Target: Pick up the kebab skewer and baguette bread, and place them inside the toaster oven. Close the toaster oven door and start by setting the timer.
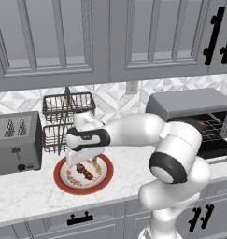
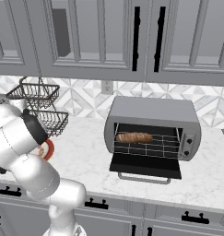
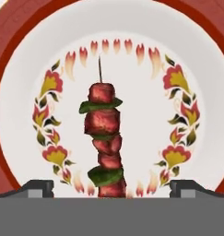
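Wall cupboards (image 1: pixel 87 37) run above a marbled white counter (image 1: pixel 26 191).

Toaster oven (image 2: pixel 152 131): grey box at the right end of the counter, against the tiled wall. Its door (image 2: pixel 145 167) is folded down flat in front, bar handle at the outer edge. Baguette (image 2: pixel 134 137) lies on the wire rack inside, lengthwise across the cavity, toward the left.

Four-slot toaster (image 1: pixel 17 142) stands at the left end of the counter. Two-tier wire basket (image 1: pixel 68 119) sits between it and the oven, against the wall.

Plate (image 1: pixel 103 179): red rim, white centre with a flower-and-leaf ring, on the counter in front of the wire basket, just right of the toaster.

Kebab (image 3: pixel 105 143): lies in the middle of the plate. Dark red meat chunks with green pieces between them, bare stick tip pointing away from the hand in the hand view.

Gripper (image 1: pixel 84 163): hangs directly over the plate, pointing down. Fingers spread wide; in the hand view the two fingertips (image 3: pixel 37 188) stand one on each side of the kebab, well clear of it. Nothing is held.
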Robot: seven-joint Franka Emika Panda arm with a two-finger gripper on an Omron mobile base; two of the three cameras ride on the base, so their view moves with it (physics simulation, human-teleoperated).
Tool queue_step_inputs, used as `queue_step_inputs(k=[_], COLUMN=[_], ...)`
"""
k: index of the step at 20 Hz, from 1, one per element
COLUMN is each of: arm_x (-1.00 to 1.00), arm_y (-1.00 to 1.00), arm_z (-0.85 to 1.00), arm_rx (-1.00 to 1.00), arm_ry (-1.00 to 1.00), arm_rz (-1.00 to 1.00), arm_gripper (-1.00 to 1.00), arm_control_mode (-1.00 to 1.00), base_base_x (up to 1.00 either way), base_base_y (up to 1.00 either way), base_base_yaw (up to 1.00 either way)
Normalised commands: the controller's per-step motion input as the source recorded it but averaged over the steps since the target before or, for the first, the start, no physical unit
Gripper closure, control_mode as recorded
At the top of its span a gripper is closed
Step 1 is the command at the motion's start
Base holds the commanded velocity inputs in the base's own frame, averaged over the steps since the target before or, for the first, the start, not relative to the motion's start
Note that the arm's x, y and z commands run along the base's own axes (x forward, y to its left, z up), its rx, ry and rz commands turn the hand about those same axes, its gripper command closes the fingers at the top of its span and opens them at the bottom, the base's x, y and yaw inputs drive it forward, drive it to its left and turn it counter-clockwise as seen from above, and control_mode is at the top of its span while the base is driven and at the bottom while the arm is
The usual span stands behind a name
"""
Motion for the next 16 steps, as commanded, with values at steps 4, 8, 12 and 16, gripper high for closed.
queue_step_inputs(k=[4,8,12,16], arm_x=[0.1,0.0,0.02,0.07], arm_y=[0.21,0.12,0.02,0.0], arm_z=[-0.29,-0.26,-0.27,-0.2], arm_rx=[-0.03,-0.03,-0.01,0.0], arm_ry=[0.01,0.0,0.0,0.0], arm_rz=[0.0,0.0,0.0,0.0], arm_gripper=[-1.0,-1.0,-1.0,-1.0], arm_control_mode=[-1.0,-1.0,-1.0,-1.0], base_base_x=[0.0,0.0,0.0,0.0], base_base_y=[0.0,0.0,0.0,0.0], base_base_yaw=[0.0,0.0,0.0,0.0])
